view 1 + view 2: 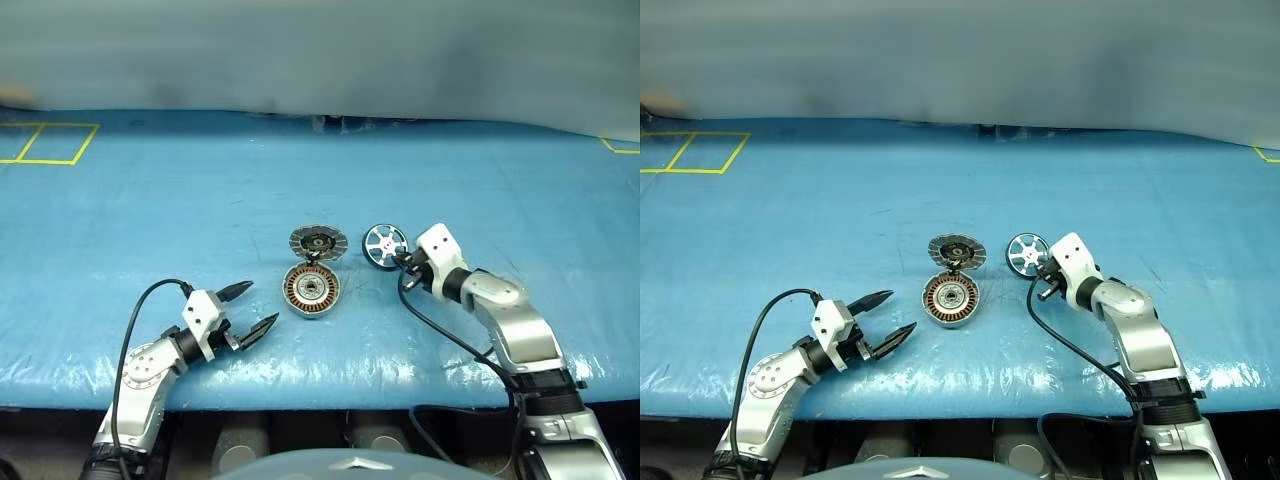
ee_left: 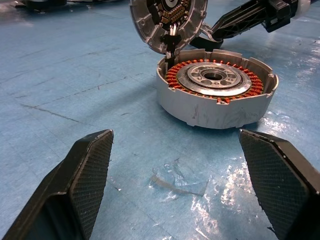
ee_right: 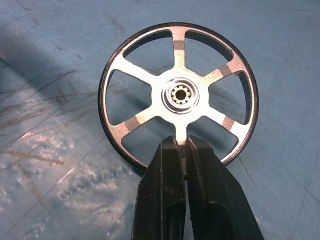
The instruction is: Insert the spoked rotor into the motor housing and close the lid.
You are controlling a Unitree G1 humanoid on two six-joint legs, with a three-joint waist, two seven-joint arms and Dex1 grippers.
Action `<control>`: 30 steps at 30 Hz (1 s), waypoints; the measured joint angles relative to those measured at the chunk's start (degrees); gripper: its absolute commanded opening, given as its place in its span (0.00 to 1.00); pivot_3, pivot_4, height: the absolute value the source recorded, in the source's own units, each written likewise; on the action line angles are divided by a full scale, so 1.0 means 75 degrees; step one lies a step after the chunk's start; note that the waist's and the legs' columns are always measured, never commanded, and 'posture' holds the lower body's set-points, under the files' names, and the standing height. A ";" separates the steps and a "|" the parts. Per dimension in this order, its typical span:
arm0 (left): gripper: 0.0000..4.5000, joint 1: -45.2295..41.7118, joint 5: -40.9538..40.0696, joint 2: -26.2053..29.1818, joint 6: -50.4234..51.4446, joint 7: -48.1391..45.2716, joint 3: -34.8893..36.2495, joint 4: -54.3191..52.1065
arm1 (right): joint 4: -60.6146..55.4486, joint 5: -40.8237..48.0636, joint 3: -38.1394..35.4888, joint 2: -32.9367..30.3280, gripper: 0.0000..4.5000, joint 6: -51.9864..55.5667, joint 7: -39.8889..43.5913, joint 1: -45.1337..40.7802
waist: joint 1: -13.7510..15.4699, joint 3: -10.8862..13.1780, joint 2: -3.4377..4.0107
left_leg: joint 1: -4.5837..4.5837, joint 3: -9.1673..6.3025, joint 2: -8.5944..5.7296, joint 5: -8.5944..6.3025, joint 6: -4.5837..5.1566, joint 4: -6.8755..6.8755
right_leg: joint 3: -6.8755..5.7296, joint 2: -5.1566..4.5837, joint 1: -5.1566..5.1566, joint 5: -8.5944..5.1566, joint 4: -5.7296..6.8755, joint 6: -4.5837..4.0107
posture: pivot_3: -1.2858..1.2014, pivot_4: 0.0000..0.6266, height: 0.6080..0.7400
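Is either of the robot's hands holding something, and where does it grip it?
The right hand pinches the shiny metal spoked rotor by one spoke near its rim. The left hand is open and empty.

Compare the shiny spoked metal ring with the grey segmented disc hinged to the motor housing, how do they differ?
The shiny spoked metal ring is open between six spokes; the grey segmented disc is solid-faced. The ring is loose, pinched at a spoke by the right gripper's fingers; the disc stays joined to the silver copper-wound housing, tilted open. Both are round and similar in width.

shiny metal spoked rotor (image 3: 177,95), copper-wound motor housing (image 2: 216,92)
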 measured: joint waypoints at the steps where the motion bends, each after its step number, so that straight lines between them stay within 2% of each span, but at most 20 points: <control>1: 0.95 -0.0058 -0.0005 -0.0034 -0.0020 -0.0061 -0.0002 0.0016 | -0.0230 0.0246 -0.0131 -0.0127 0.00 0.0088 0.0223 0.0244 | -0.0007 0.0000 0.0000 | 0.0003 0.0000 0.0000 0.0000 0.0000 0.0000 | 0.0000 0.0000 0.0002 0.0000 0.0000 0.0000 | 0.52 0.24 1.00; 9: 0.95 -0.0277 -0.0004 -0.0092 -0.0097 -0.0249 -0.0067 0.0282 | -0.1235 0.1677 -0.0211 -0.0408 0.00 0.0260 0.1516 0.1186 | -0.0039 0.0001 -0.0001 | 0.0005 0.0002 0.0002 0.0000 0.0000 0.0002 | 0.0002 0.0003 0.0003 0.0000 0.0000 0.0001 | 0.52 0.24 1.00; 18: 0.95 -0.0480 -0.0004 -0.0103 -0.0116 -0.0413 -0.0125 0.0379 | -0.1432 0.2562 -0.0163 -0.0160 0.00 0.0246 0.1808 0.0942 | -0.0019 0.0003 -0.0004 | 0.0004 0.0001 0.0001 0.0000 0.0000 0.0006 | 0.0001 0.0003 0.0005 0.0000 0.0000 0.0001 | 0.52 0.24 1.00; 30: 0.95 -0.0720 -0.0004 -0.0260 -0.0149 -0.0554 -0.0224 0.0598 | -0.1423 0.2800 0.0450 0.0074 0.00 0.0133 0.2040 0.0580 | -0.0002 0.0003 -0.0004 | 0.0000 -0.0003 0.0000 0.0000 0.0000 0.0004 | -0.0002 0.0003 0.0004 0.0002 -0.0001 0.0004 | 0.52 0.24 1.00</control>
